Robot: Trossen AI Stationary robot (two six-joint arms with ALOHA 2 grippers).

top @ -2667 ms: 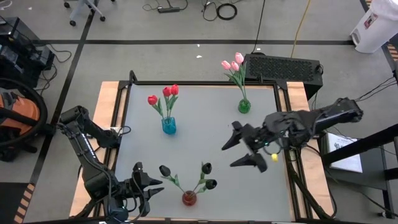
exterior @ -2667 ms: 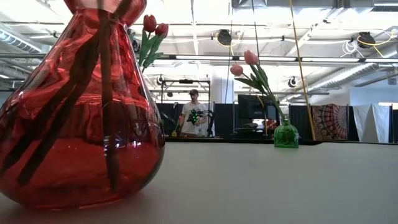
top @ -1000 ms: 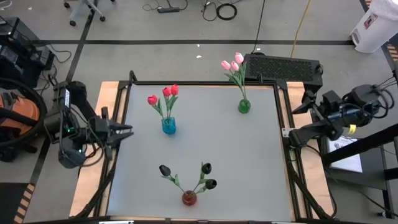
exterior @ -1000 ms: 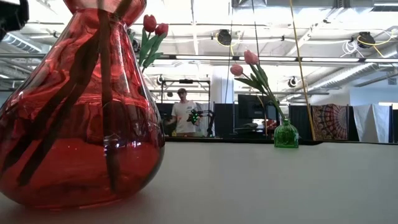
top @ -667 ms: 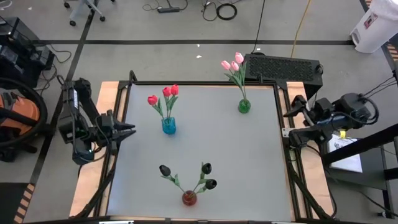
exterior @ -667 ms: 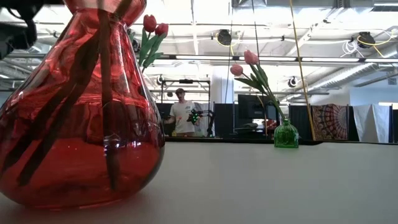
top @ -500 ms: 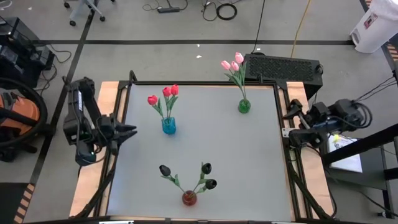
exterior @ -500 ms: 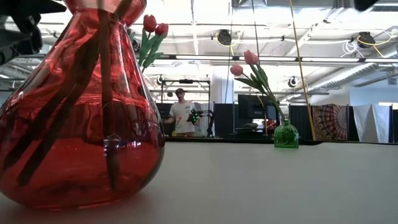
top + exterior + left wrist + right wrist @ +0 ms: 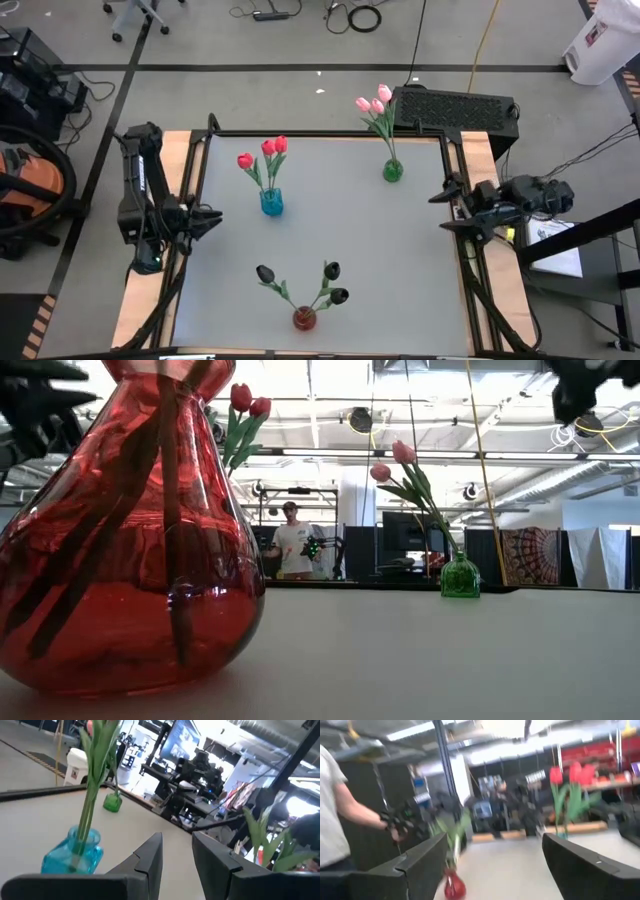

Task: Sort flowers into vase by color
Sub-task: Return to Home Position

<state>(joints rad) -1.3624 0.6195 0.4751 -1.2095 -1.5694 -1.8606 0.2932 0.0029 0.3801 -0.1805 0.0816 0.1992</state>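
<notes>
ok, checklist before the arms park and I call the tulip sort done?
1. Three black artificial tulips in the red glass vase: ok.
2. Three red artificial tulips in the blue glass vase: ok.
3. Three pink artificial tulips in the green glass vase: ok.
4. No loose stem on the grey table top: ok.
5. Left gripper open and empty, at the table's left edge: ok.
6. Right gripper open and empty, at the right edge: ok.
</notes>
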